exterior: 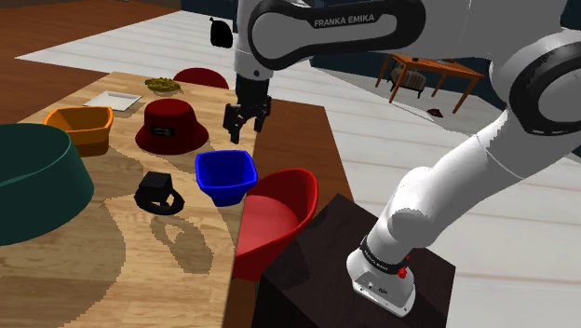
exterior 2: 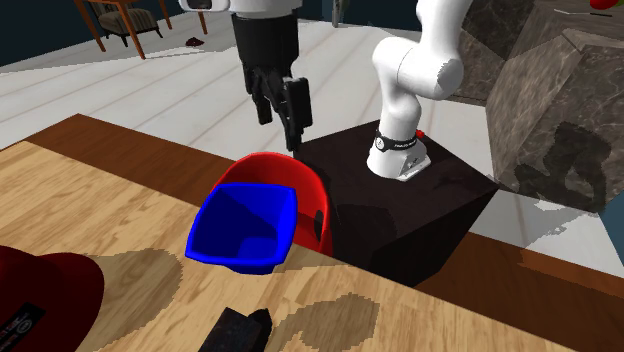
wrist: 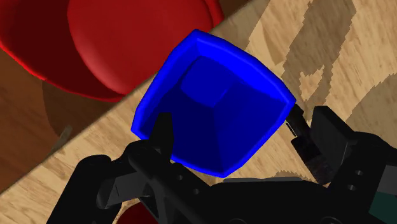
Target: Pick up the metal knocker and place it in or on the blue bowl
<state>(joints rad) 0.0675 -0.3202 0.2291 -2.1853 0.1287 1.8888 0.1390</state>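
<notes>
My gripper (exterior: pixel 244 123) hangs just above the blue bowl (exterior: pixel 225 176), its fingers spread apart and clasping nothing. In the wrist view the bowl's hollow lies between them, untouched. The knocker (exterior: pixel 158 193), drawn black, rests on the wooden tabletop (exterior: pixel 140 280) near the bowl, toward the shoulder view's left, apart from both the bowl and me. A red chair (exterior: pixel 276 216) stands just beside the bowl, off the tabletop's edge.

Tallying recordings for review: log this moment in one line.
gripper: open, empty, over blue bowl | black knocker: on wooden table beside bowl, not yet picked | bowl: empty
</notes>
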